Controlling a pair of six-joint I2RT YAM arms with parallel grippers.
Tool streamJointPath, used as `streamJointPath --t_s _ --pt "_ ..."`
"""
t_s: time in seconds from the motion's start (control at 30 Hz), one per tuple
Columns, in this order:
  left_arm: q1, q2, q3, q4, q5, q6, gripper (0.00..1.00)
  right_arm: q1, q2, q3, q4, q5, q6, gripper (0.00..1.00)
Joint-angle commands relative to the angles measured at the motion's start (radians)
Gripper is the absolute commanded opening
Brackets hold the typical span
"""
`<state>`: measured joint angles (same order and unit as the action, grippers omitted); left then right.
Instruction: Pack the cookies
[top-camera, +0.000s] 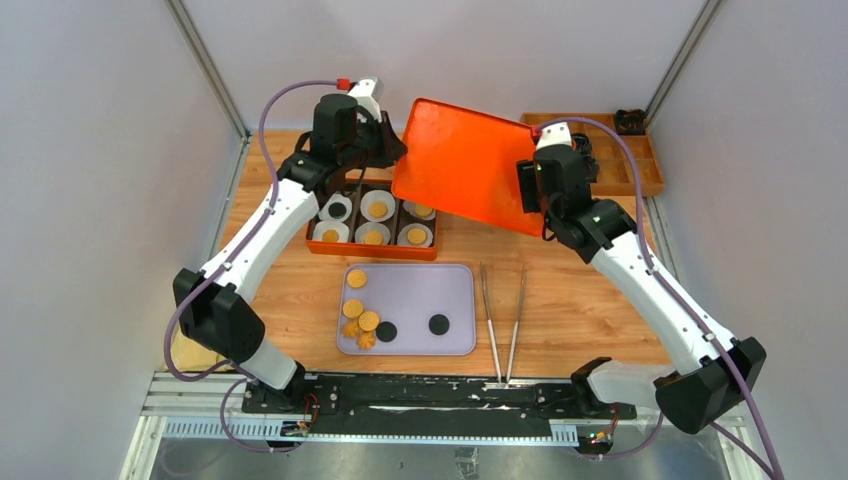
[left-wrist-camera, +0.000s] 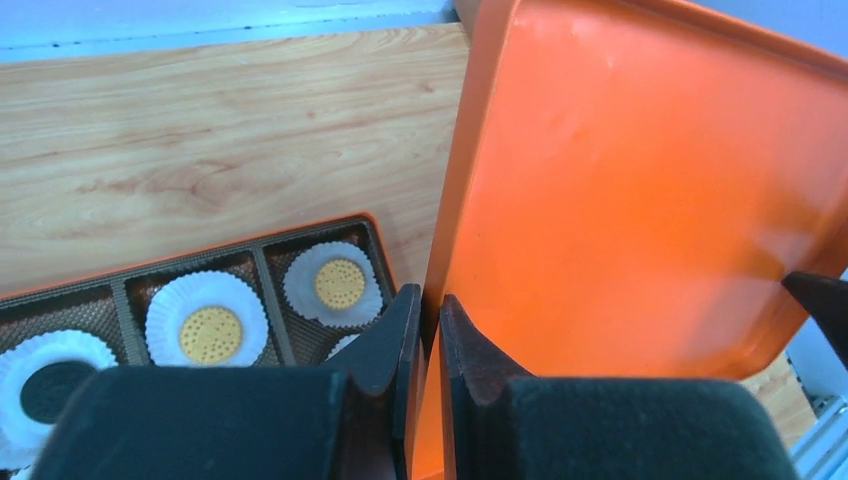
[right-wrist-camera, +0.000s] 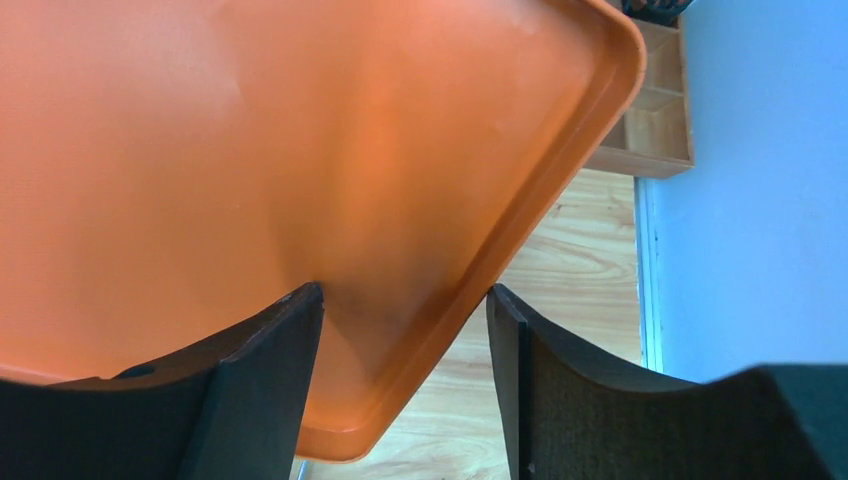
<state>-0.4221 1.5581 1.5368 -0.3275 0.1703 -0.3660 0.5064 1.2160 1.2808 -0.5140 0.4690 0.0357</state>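
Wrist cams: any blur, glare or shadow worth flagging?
Left wrist: left pincer blurred up close, orange rectangular plastic lid shows soft sheen, golden round cookies sharp. Right wrist: right pincer soft-edged, lid shadowed near it. Top external: even, sharp.

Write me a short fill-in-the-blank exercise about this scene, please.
1. The left pincer grips the ___ lid by its edge.
2. Exactly ___ black cookies lie on the lavender tray.
3. The tweezers lie on the tray's ___ side.
Missing words: orange; two; right.
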Motion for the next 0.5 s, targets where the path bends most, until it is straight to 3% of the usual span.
streamJointPath --t_s 0.0,0.1,0.23,0.47 --pt "-0.022 -0.035 0.01 -0.091 0.003 0.03 0.05 0.044 -0.002 -0.002 0.104 0.168 -0.027 0.69" --pt "-0.01 -0.06 -0.025 -0.083 -0.004 0.026 0.05 0.043 -0.003 0.001 0.108 0.198 -0.025 0.74" --pt "0.007 -0.078 -0.057 -0.073 0.001 0.022 0.05 0.034 -0.021 -0.011 0.098 0.359 0.003 0.85" --pt "0.009 -0.074 -0.035 -0.077 0.007 0.02 0.05 0.075 -0.047 -0.072 0.137 0.138 -0.025 0.81"
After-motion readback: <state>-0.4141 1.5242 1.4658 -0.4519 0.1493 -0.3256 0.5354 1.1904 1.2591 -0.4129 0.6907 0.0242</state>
